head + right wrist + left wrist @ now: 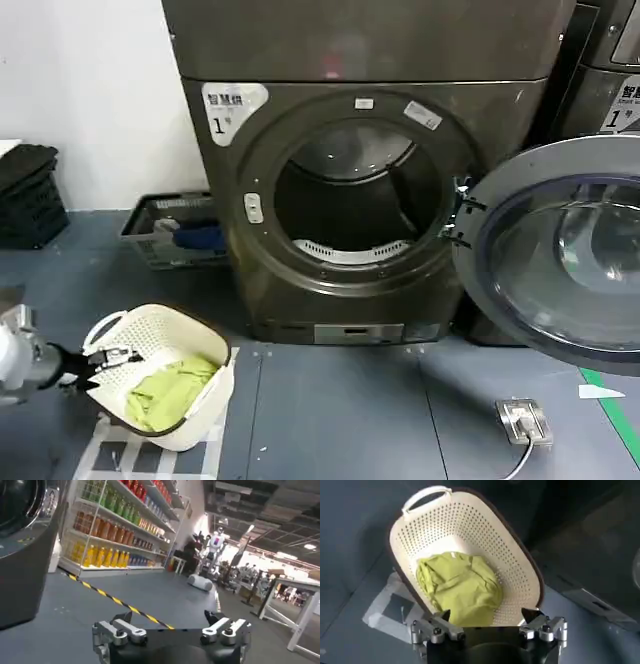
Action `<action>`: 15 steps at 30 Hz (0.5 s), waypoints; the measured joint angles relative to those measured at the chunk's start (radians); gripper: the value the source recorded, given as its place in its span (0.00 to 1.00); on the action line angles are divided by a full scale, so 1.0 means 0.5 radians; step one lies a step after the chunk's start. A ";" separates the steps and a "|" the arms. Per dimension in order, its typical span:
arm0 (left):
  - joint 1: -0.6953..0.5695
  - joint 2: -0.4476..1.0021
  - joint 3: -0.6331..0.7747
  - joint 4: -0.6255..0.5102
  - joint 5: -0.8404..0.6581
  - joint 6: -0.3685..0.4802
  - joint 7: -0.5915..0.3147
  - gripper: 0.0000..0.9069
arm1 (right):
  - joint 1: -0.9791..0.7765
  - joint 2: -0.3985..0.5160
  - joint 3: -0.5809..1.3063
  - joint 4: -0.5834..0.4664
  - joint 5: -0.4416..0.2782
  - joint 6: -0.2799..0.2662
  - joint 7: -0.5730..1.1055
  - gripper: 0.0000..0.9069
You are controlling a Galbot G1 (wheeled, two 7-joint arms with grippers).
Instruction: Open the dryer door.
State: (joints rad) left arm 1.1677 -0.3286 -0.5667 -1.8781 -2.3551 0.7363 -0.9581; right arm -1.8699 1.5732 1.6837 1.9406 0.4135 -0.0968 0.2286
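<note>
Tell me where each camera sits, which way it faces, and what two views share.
Head view: on the head, looking forward and down at the open dryer door; left gripper low at left.
Left wrist view: on the left wrist, over the laundry basket; left gripper, jaws open.
Right wrist view: on the right wrist, facing store shelves; right gripper, jaws open.
Head and left wrist views share the basket.

A mock-up laundry and shop hall: numbered dryers (350,190), stocked drink shelves (115,530), hazard-taped floor (120,602).
</note>
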 joint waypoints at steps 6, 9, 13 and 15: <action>-0.039 0.007 0.041 0.006 0.006 0.000 0.006 1.00 | -0.009 0.004 -0.001 -0.011 -0.003 0.018 0.001 1.00; -0.059 0.007 0.071 0.021 0.015 0.000 0.013 1.00 | -0.014 0.004 0.000 -0.021 -0.004 0.031 0.001 1.00; -0.091 0.006 0.109 0.034 0.022 0.000 0.013 1.00 | -0.014 0.012 0.013 -0.023 -0.002 0.040 0.012 1.00; -0.100 0.007 0.116 0.034 0.021 0.000 0.013 1.00 | -0.012 0.013 0.024 -0.025 0.000 0.033 0.026 1.00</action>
State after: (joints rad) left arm 1.1179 -0.3251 -0.5087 -1.8610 -2.3448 0.7364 -0.9513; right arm -1.8761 1.5798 1.6959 1.9280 0.4135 -0.0805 0.2417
